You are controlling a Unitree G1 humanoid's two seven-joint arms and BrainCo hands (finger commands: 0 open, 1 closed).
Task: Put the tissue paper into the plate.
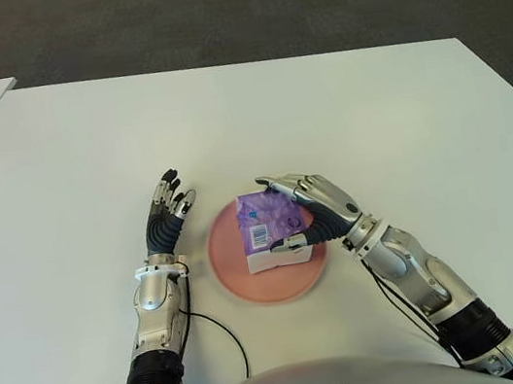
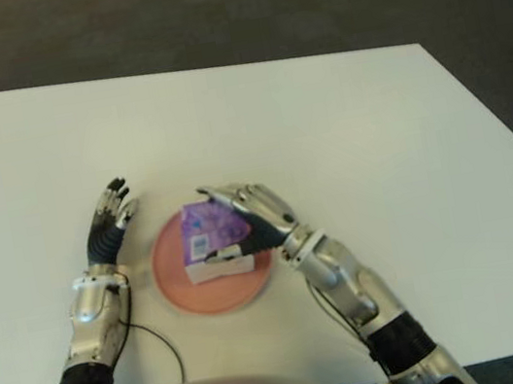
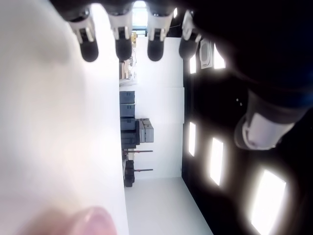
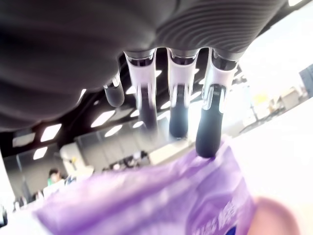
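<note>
Left eye view
Right robot hand: over the right part of the pink plate, fingers curved over the top of the tissue pack, thumb against the pack's near white edge; it is spread open at the pack.
Tissue pack: purple wrapper with a barcode label, tilted, its white lower edge on the plate, directly under and left of the right robot hand's palm.
Left robot hand: just left of the plate, fingers stretched forward and loosely spread, holding nothing.
Desk: white, carrying the plate and both arms.

Right eye view
Same layout: pack in the plate beneath the right robot hand; left robot hand just beside the plate's left rim.
Cable: thin, dark, curving over the desk near the left forearm.

Left wrist view
Left robot hand fingertips: four dark tips in a row, straight and apart, nothing between them.

Right wrist view
Right robot hand fingers: extended down onto the purple wrapper, one tip touching it.
Plate: a pink patch shows beside the pack.
</note>
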